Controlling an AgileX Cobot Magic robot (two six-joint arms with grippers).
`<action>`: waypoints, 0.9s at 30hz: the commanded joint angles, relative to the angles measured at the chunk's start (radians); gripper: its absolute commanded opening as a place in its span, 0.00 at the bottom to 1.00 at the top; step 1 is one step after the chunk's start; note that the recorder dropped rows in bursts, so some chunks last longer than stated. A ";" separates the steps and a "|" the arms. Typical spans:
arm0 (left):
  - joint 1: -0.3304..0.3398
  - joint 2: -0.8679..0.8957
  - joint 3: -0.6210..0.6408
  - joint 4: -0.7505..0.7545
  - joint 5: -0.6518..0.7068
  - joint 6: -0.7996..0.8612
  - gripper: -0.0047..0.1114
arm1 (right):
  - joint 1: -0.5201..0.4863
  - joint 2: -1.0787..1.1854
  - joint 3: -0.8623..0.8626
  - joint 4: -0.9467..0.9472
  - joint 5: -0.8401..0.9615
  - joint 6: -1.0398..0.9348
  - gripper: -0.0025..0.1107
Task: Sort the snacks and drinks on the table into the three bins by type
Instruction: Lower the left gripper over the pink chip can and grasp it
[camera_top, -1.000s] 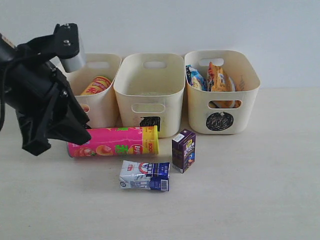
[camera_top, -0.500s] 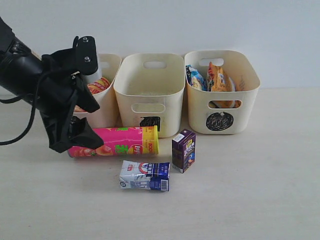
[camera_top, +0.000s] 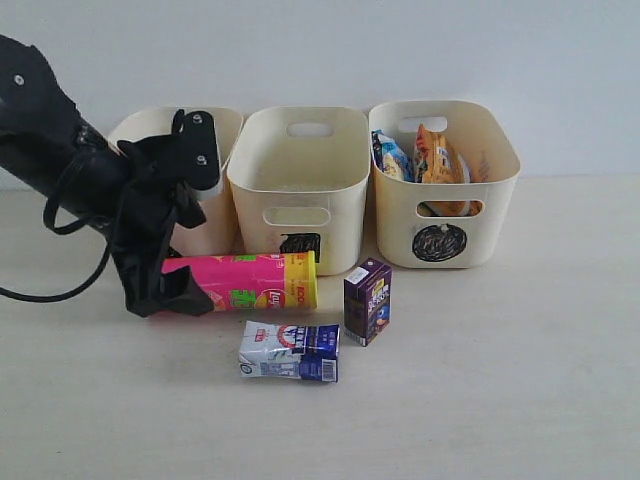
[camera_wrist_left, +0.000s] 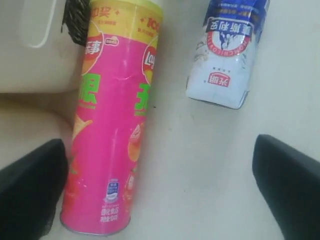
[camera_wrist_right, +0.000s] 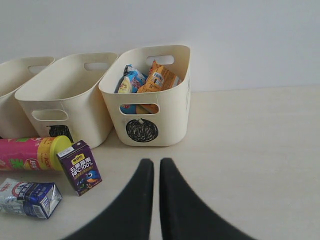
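The pink chip tube (camera_top: 245, 283) (camera_wrist_left: 112, 125) lies on the table in front of the left bin (camera_top: 218, 225) and middle bin (camera_top: 300, 180). My left gripper (camera_top: 168, 293) (camera_wrist_left: 160, 190) is open at its base end, and the tube lies just inside one finger (camera_wrist_left: 30, 190). The white and blue carton (camera_top: 290, 351) (camera_wrist_left: 227, 55) lies flat nearby. Beside it the purple carton (camera_top: 367, 300) (camera_wrist_right: 80, 167) stands upright. The right bin (camera_top: 445, 215) holds the orange bag (camera_top: 437, 155) and the blue-white bag (camera_top: 392, 158). My right gripper (camera_wrist_right: 156, 162) is shut on nothing. My arm hides the yellow tube.
The left arm and its cables (camera_top: 60, 170) cover most of the left bin. A pale wall (camera_top: 400, 50) rises right behind the three bins. Bare tabletop (camera_top: 520, 380) extends to the right and toward the front.
My left arm has swung right and down, from beside the left bin to the base end of the pink tube. The tube and the cartons have stayed in place.
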 joint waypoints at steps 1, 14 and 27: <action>-0.005 0.027 0.007 0.028 -0.086 0.003 0.84 | -0.003 0.000 0.006 0.000 0.001 -0.002 0.04; -0.051 0.159 0.007 0.190 -0.279 0.004 0.84 | -0.003 0.000 0.006 0.000 0.003 -0.002 0.04; -0.051 0.283 0.007 0.295 -0.430 0.003 0.84 | -0.003 0.000 0.006 0.000 0.003 -0.002 0.04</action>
